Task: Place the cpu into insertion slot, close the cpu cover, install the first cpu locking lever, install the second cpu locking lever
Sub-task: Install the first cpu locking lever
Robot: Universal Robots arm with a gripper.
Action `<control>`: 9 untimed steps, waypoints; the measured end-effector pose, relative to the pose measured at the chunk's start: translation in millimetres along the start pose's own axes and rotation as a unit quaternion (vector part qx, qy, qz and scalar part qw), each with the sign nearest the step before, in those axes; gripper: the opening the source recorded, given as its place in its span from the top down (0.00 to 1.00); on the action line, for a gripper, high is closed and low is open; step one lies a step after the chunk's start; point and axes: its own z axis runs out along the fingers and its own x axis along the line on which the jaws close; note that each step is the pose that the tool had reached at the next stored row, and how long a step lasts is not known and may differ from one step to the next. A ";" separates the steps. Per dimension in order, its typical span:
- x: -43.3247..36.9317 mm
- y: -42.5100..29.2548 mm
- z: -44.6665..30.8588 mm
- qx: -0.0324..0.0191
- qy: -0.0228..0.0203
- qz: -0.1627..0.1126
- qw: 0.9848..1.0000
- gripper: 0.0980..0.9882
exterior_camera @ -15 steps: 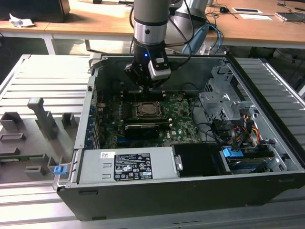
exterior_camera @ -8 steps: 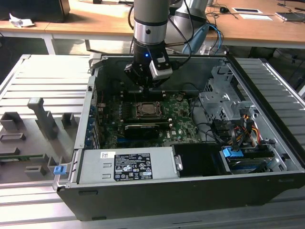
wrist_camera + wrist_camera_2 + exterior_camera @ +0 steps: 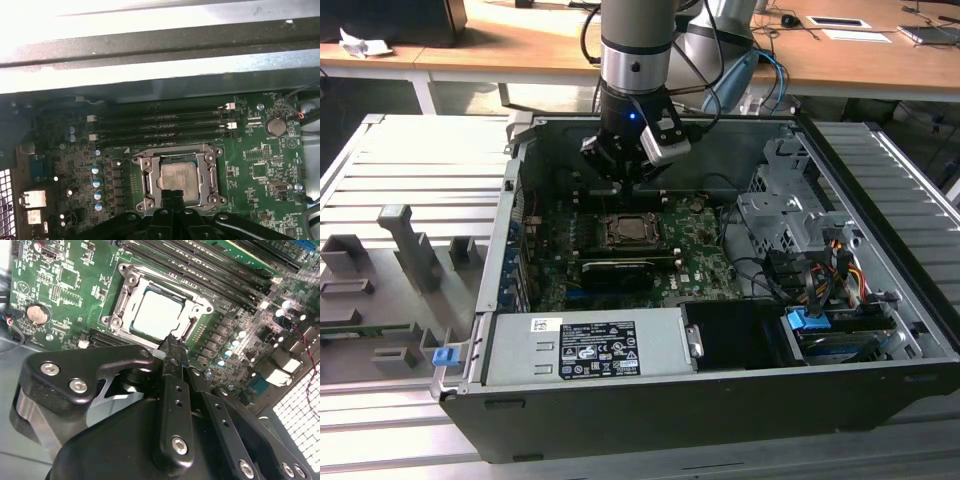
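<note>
Exterior view takes in the grey slatted surface (image 3: pixel 410 160) and the open computer case (image 3: pixel 720 405) lying on it, with the green motherboard (image 3: pixel 695 262) on the case floor. The arm (image 3: pixel 635 50) reaches down into the case, and the pincer (image 3: pixel 625 185) hangs just above the socket (image 3: pixel 628 231). From here the socket is a small square with a silver rim.

Both wrist views bring out the detail. The pale chip (image 3: pixel 157 315) (image 3: pixel 176 177) sits inside the socket, with the silver cover (image 3: pixel 122 305) (image 3: pixel 147 172) framing it. I cannot tell whether the cover is latched. In the second wrist view the pincer (image 3: pixel 172 342) has its fingers together with nothing between them, its tip at the socket's edge. The first wrist view adds the long memory slots (image 3: pixel 160 125) beside the socket and a coin battery (image 3: pixel 275 126).
</note>
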 end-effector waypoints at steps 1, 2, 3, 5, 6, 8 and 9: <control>-0.1 0.0 0.0 0.000 0.000 -0.004 1.000 0.99; 0.0 0.0 0.0 0.000 -0.001 -0.005 1.000 0.99; 0.3 -0.1 0.0 -0.001 -0.001 -0.006 1.000 0.99; 0.8 -0.2 0.0 -0.001 -0.001 -0.006 1.000 0.99; 1.0 -0.2 0.0 -0.001 -0.001 -0.006 1.000 0.99; 2.3 -0.4 0.0 -0.001 -0.001 -0.007 1.000 0.99; 3.3 -0.4 0.0 -0.001 -0.001 -0.007 1.000 0.99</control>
